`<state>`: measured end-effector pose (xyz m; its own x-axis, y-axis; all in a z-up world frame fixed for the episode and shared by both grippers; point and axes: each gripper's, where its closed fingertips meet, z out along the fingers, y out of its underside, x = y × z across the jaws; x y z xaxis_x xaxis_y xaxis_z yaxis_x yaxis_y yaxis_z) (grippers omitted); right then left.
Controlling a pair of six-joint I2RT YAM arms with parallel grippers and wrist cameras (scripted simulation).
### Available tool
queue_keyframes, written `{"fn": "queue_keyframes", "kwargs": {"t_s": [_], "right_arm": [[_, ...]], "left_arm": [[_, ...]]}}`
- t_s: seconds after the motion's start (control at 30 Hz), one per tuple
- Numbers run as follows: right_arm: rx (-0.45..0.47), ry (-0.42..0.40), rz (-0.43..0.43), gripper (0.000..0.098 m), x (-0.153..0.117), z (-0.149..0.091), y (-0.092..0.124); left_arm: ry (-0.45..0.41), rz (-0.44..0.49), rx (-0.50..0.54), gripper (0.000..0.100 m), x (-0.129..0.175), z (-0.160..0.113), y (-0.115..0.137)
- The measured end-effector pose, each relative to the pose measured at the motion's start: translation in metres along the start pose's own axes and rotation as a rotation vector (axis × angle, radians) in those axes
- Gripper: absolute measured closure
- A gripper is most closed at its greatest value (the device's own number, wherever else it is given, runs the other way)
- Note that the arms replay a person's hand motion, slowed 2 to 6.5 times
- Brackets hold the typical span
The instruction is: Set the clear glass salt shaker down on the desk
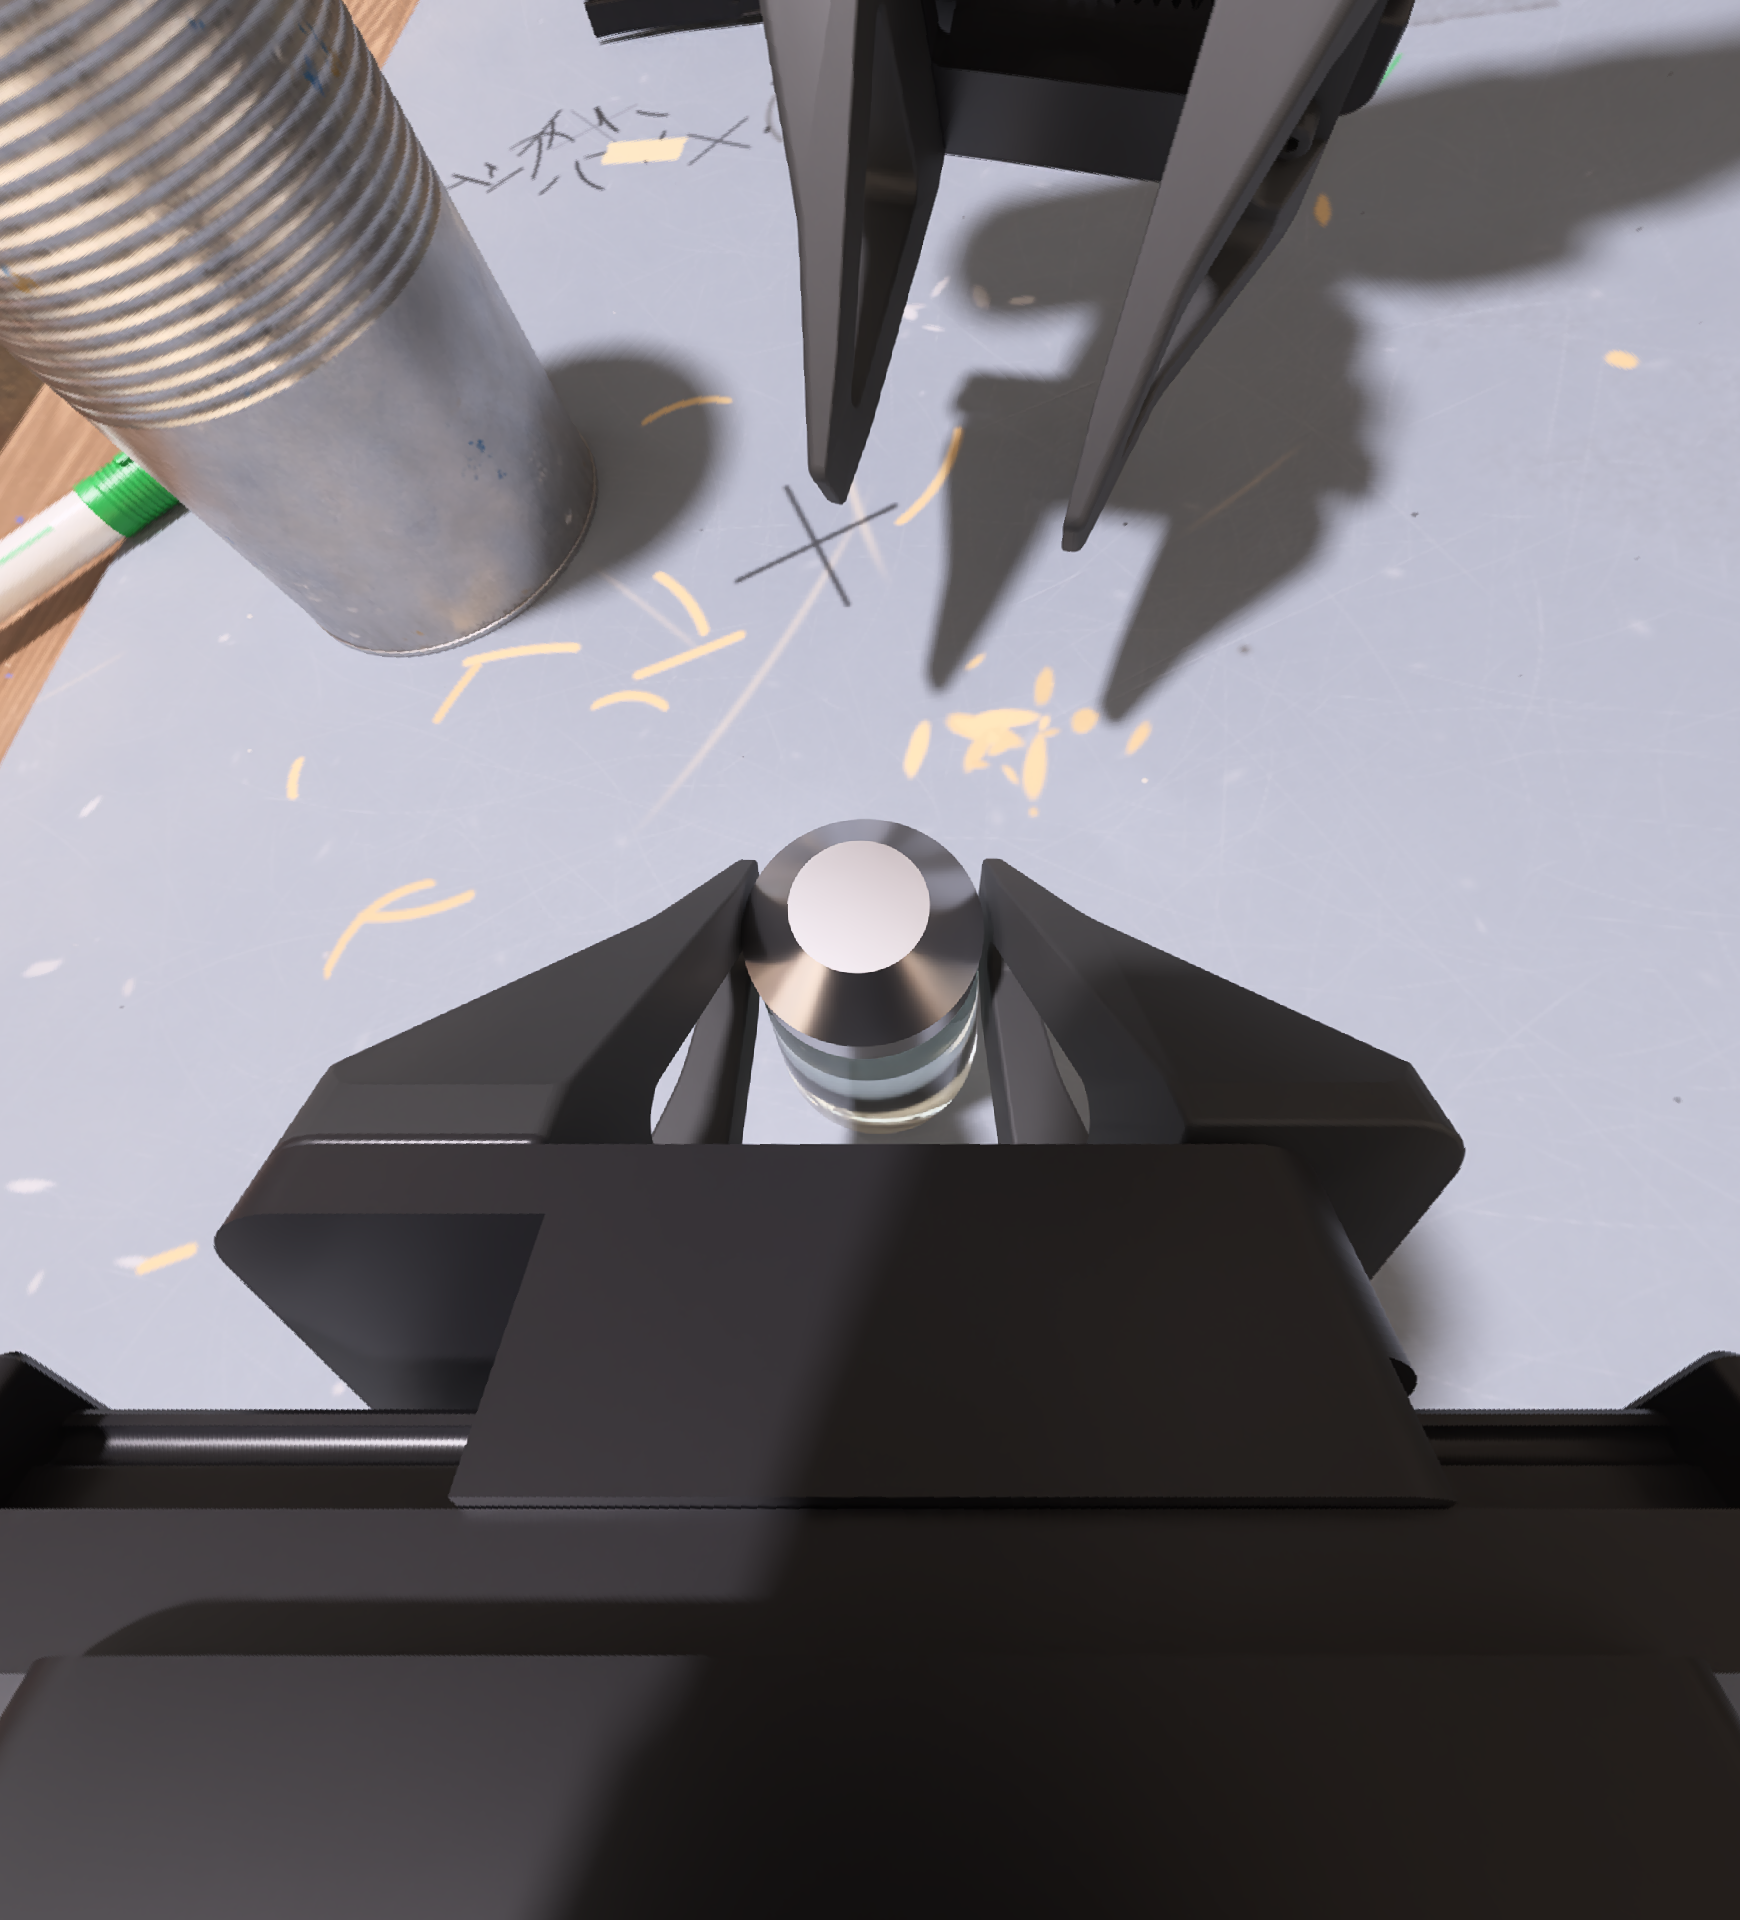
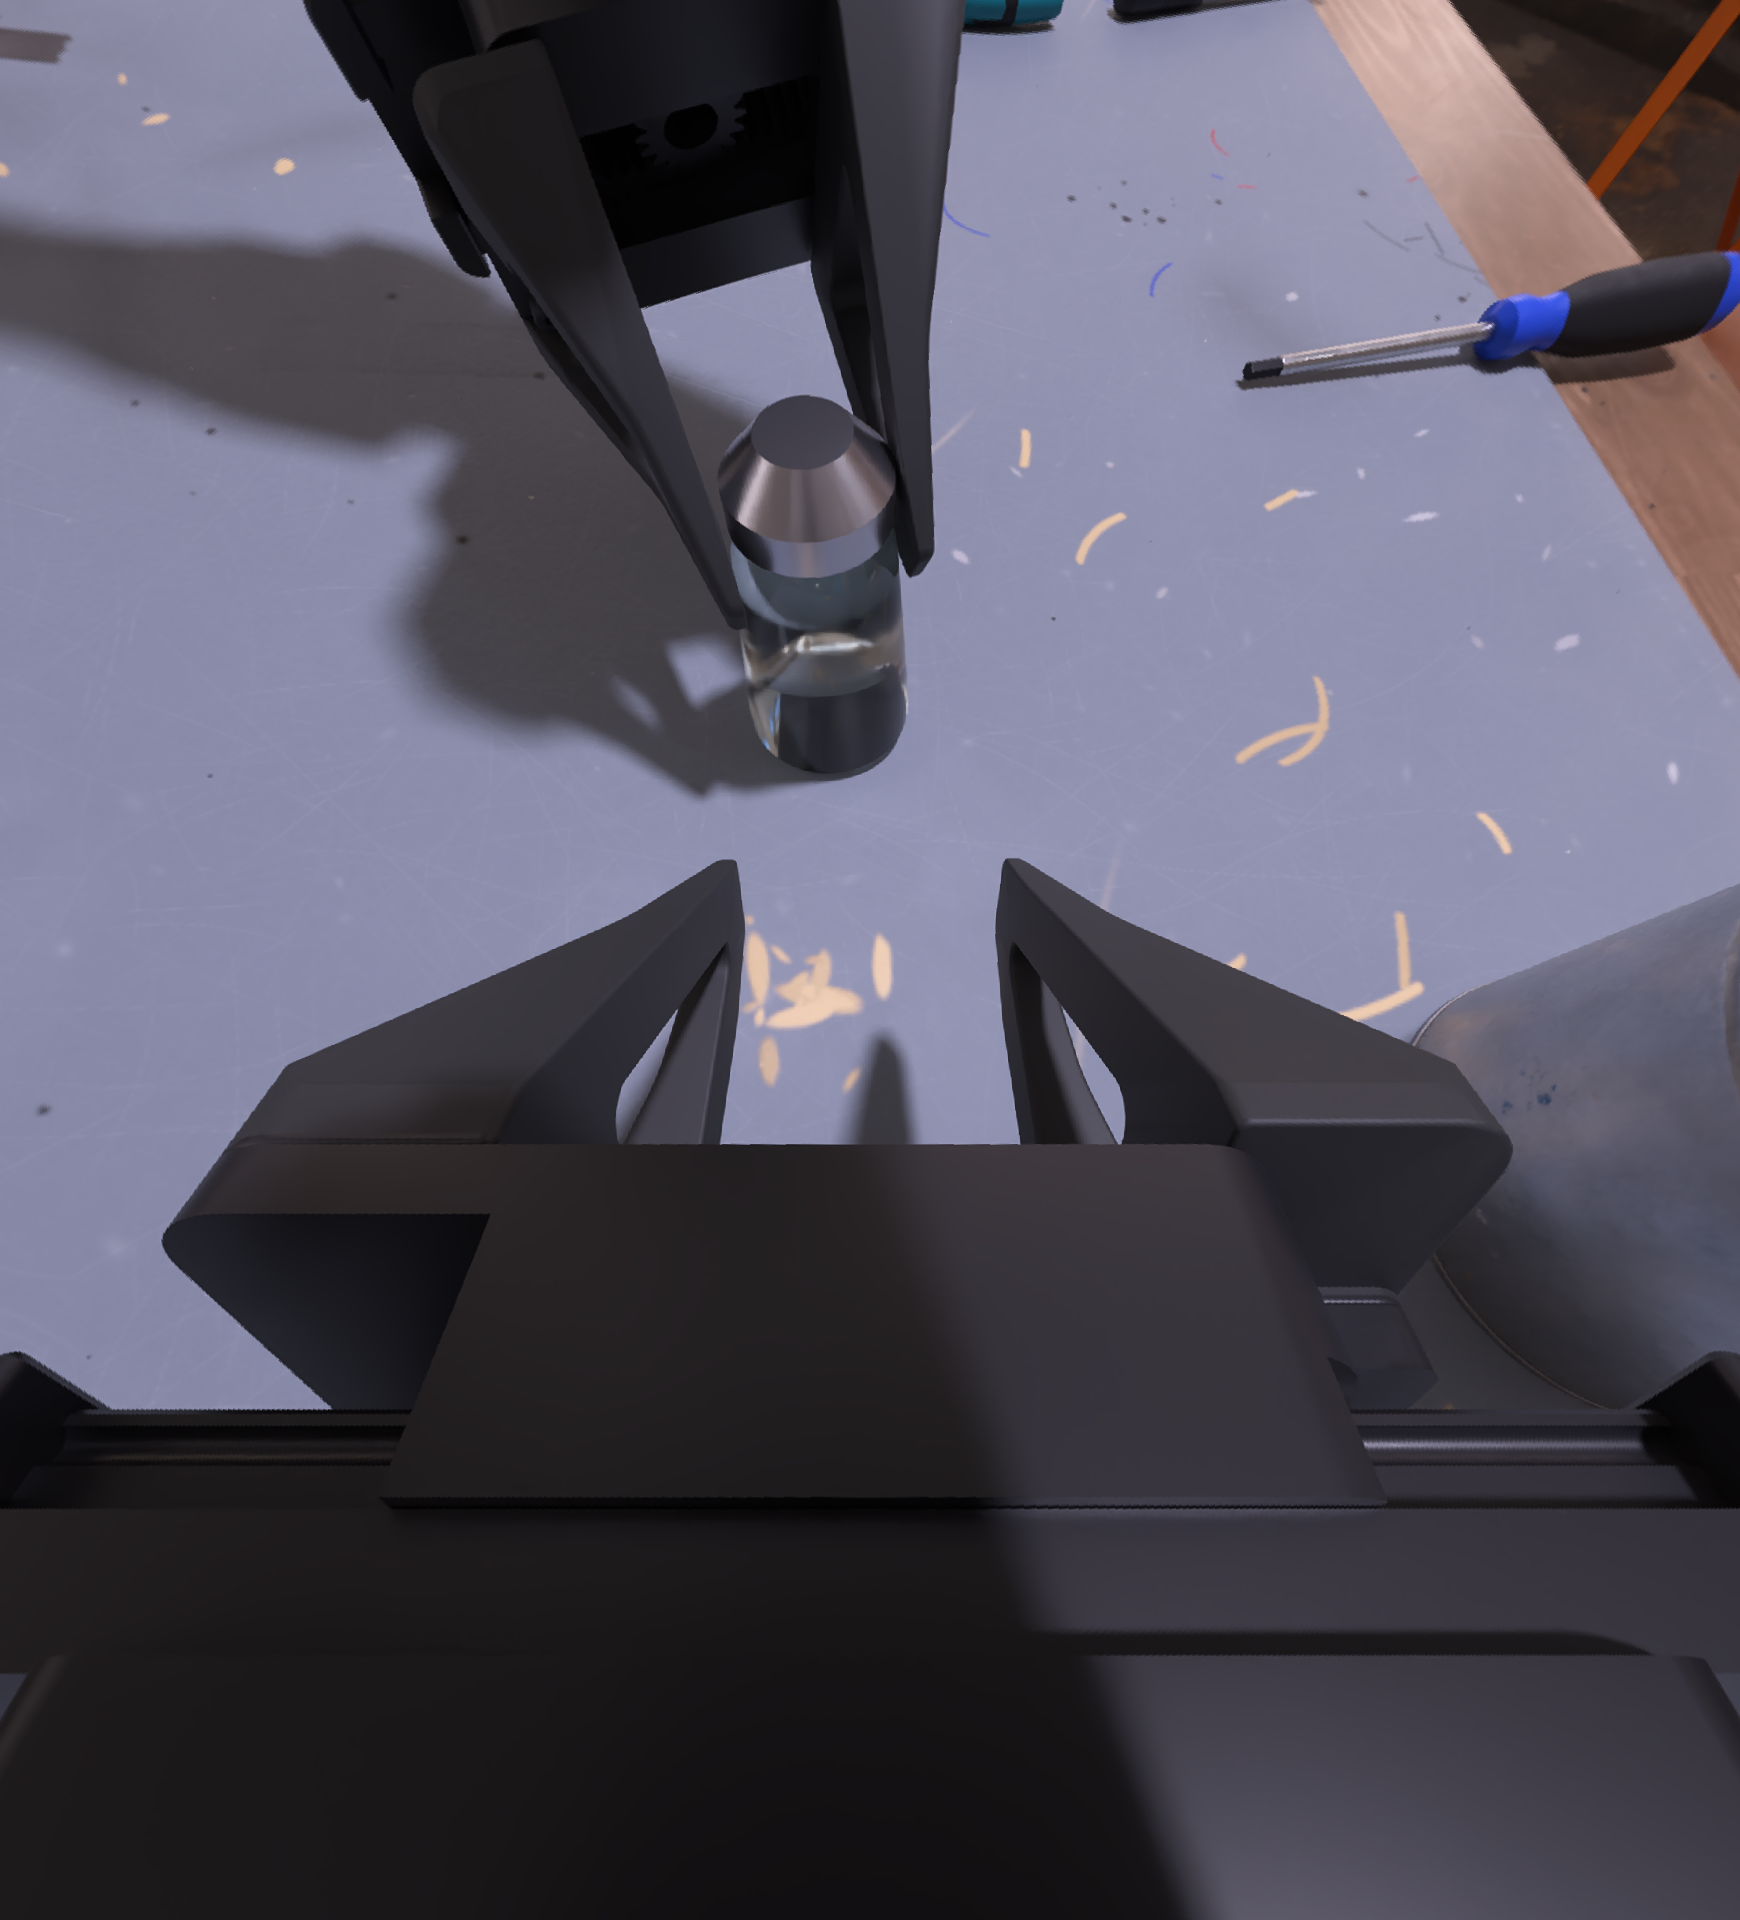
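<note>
The clear glass salt shaker (image 1: 861, 935) with a conical metal cap stands upright between my left gripper's (image 1: 868, 873) fingers, which are shut on its cap. In the right wrist view the shaker (image 2: 819, 665) hangs from the left gripper (image 2: 822, 592) with its base at or just above the grey desk (image 2: 222, 831); its shadow meets the base. My right gripper (image 2: 868, 868) is open and empty, a short way in front of the shaker and facing it. It also shows in the left wrist view (image 1: 954, 517), pointing down above the desk (image 1: 1468, 831).
A tall ribbed metal can (image 1: 326, 416) stands left of the shaker and shows beside my right gripper (image 2: 1676, 1091). A green-and-white marker (image 1: 24, 561) lies behind the can on the wooden edge. A blue-and-black screwdriver (image 2: 1572, 312) lies across the desk's wooden border (image 2: 1624, 499).
</note>
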<state>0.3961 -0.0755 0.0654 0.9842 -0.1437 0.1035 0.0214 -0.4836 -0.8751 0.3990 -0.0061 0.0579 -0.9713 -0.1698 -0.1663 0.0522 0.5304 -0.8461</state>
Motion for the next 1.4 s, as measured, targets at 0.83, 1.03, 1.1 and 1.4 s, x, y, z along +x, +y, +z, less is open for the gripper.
{"fn": "queue_keyframes", "kwargs": {"t_s": [0.83, 1.03, 1.1, 1.4], "right_arm": [[-0.042, 0.066, 0.008, 0.0585, 0.010, 0.010, 0.012], [-0.052, 0.092, -0.014, 0.0591, 0.012, 0.012, 0.013], [-0.055, 0.094, -0.014, 0.0596, 0.012, 0.012, 0.013], [-0.042, 0.061, 0.014, 0.0664, 0.008, 0.014, 0.010]], "left_arm": [[-0.151, 0.215, -0.014, 0.065, -0.010, 0.003, -0.002], [-0.126, 0.150, -0.018, 0.065, -0.011, 0.005, -0.002], [-0.095, 0.101, -0.015, 0.065, -0.010, 0.006, -0.003], [0.115, -0.223, 0.016, 0.065, -0.004, 0.011, -0.006]]}}
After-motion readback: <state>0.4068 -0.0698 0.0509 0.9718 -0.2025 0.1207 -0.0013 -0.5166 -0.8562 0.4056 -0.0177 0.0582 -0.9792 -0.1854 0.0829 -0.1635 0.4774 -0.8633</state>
